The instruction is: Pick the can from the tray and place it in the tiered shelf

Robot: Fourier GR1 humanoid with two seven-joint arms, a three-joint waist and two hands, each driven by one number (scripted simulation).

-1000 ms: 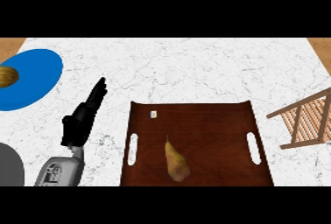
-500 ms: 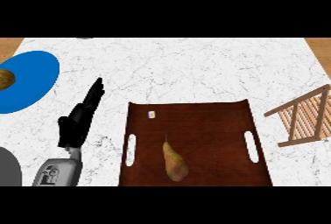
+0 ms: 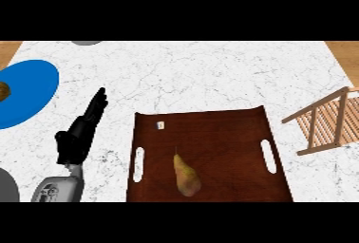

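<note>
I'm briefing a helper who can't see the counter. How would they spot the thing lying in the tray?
Find the brown tray on the white counter. Toward its near end lies a yellowish, pear-shaped object, the only sizeable thing in it.

A single head view looks steeply down on the counter (image 3: 210,71) from fairly near. The tray (image 3: 210,142) lies toward 6 o'clock, the shelf (image 3: 329,121) at 3 o'clock.
</note>
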